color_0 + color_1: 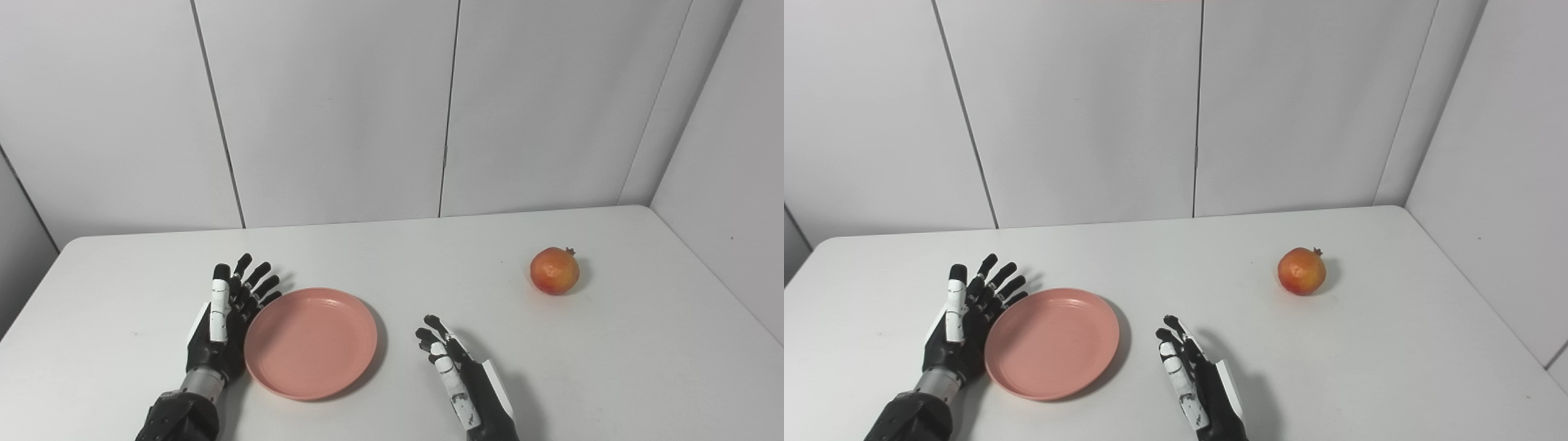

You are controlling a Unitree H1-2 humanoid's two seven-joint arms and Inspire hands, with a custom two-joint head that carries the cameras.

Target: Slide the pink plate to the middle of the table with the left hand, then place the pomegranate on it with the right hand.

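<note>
A smooth, matte white table [612, 367] with rounded corners is sitting against plain white wall panels [331, 110]. One round, shallow pink plate [310, 343], plastic-looking with a low raised rim, is lying flat on the near left part of the table. One pomegranate [554, 270], a glossy orange-red ball with a small dark crown pointing up and to the right, is resting well apart from the plate, toward the far right. Two black-and-white robot hands are reaching in from the bottom edge. The left hand [223, 321] is lying along the plate's left rim, its fingers [260, 285] spread apart and extended, holding nothing; it is touching or nearly touching the rim, and which cannot be told. The right hand [456, 373] is sitting just right of the plate, edge-on, fingers extended and grasping nothing. Bare tabletop is lying open between the plate and the pomegranate, and along the far edge by the wall
</note>
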